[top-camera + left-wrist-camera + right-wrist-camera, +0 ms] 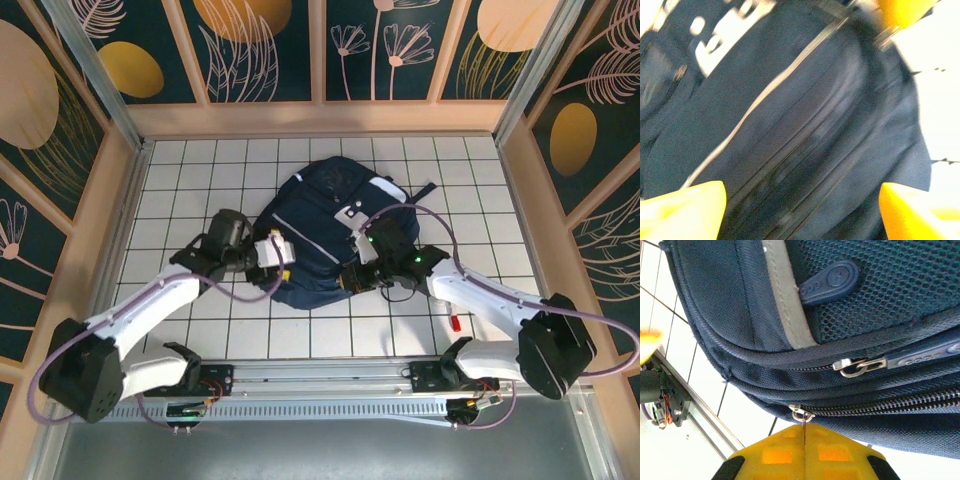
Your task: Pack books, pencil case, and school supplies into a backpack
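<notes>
Lying flat mid-way across the white tiled counter (200, 170) is the large navy-blue fabric backpack (310, 215), one of its kind. The left fingers (685, 210) stand wide apart just over its left side, with blurred striped fabric between them and nothing gripped. The right fingers (775, 457) are pressed together at its near right edge, pinching the thin tab of the lower metal zipper pull (802, 414); a second zipper pull (860, 365) sits just above. One short red pen (455, 323) lies on the counter, well right of the backpack.
</notes>
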`<state>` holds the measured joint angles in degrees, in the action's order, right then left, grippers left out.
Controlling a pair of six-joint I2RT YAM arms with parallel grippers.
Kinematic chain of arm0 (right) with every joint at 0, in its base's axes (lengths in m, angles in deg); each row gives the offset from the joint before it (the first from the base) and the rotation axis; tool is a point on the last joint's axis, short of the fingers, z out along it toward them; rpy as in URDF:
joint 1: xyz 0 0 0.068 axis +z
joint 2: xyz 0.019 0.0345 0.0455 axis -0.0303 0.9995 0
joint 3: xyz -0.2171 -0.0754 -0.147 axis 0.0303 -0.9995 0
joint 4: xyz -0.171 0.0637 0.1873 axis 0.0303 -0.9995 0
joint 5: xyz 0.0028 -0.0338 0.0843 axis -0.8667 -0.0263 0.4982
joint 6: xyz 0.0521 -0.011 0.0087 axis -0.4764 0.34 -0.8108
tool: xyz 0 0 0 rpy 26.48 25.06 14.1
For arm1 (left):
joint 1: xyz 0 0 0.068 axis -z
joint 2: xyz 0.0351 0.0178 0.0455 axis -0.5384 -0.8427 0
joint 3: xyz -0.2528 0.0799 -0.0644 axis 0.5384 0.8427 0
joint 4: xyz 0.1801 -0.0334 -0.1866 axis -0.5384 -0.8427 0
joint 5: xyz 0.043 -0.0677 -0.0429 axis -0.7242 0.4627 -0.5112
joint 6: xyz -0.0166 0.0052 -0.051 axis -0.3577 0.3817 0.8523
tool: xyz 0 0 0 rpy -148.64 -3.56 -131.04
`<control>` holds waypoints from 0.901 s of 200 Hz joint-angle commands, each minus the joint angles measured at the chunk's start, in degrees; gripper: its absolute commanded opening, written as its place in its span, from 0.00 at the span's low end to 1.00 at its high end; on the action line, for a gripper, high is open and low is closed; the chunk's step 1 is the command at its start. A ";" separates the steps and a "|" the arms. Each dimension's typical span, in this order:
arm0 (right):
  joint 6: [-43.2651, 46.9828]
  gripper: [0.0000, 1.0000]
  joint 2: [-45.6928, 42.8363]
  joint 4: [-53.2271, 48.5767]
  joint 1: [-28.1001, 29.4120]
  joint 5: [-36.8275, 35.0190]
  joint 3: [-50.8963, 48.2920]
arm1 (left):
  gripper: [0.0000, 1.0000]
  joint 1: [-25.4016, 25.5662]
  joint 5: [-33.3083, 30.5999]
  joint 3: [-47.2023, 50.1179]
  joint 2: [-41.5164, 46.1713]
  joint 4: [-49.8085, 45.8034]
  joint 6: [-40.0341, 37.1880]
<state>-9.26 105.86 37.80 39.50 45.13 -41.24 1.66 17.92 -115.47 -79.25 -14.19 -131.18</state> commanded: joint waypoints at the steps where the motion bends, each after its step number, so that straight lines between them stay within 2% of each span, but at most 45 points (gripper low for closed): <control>1: 1.87 0.00 1.37 1.04 -0.63 2.46 2.02 | 0.76 2.64 2.78 0.34 -1.39 1.97 3.48; 30: 1.12 0.00 2.22 2.20 -0.68 3.92 2.83 | 0.70 7.81 -4.87 -2.04 -7.69 4.16 4.31; 70: -0.08 0.00 2.14 2.45 -0.72 4.56 3.19 | 0.61 10.82 -12.07 -5.93 -16.86 5.05 2.14; 81: -0.30 0.00 1.95 2.38 -0.79 4.45 2.92 | 0.47 10.84 -15.07 -7.34 -18.58 3.43 1.61; 86: -0.37 0.00 1.97 2.09 -0.80 4.25 2.79 | 0.34 10.83 -16.58 -7.68 -19.14 3.06 1.33; 91: -0.22 0.00 1.91 1.68 -0.85 3.72 2.76 | 0.14 10.85 -17.98 -7.93 -19.51 2.87 0.93; 96: 0.04 0.00 1.97 0.69 -0.89 2.44 2.87 | 0.00 10.82 -18.75 -8.12 -19.68 2.57 0.40; 112: 1.02 0.00 2.13 -2.48 -1.43 -2.04 3.04 | 0.00 10.85 -18.82 -8.38 -18.71 1.82 -0.81; 148: 3.84 0.00 4.39 -9.71 -2.89 -22.21 5.59 | 0.00 10.76 -14.28 -5.13 -13.28 3.50 -2.56; 161: 4.65 0.00 5.78 -10.24 -3.19 -28.83 7.01 | 0.00 10.67 -12.60 -4.14 -11.96 3.03 -3.40; 180: 5.19 0.00 8.15 -7.42 -4.51 -34.21 8.21 | 0.00 10.62 -10.75 -2.51 -10.01 2.96 -3.71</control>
<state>-6.18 111.22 31.59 37.12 26.47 -35.41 12.72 4.07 -120.23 -92.74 -9.71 -133.28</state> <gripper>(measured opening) 0.048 0.048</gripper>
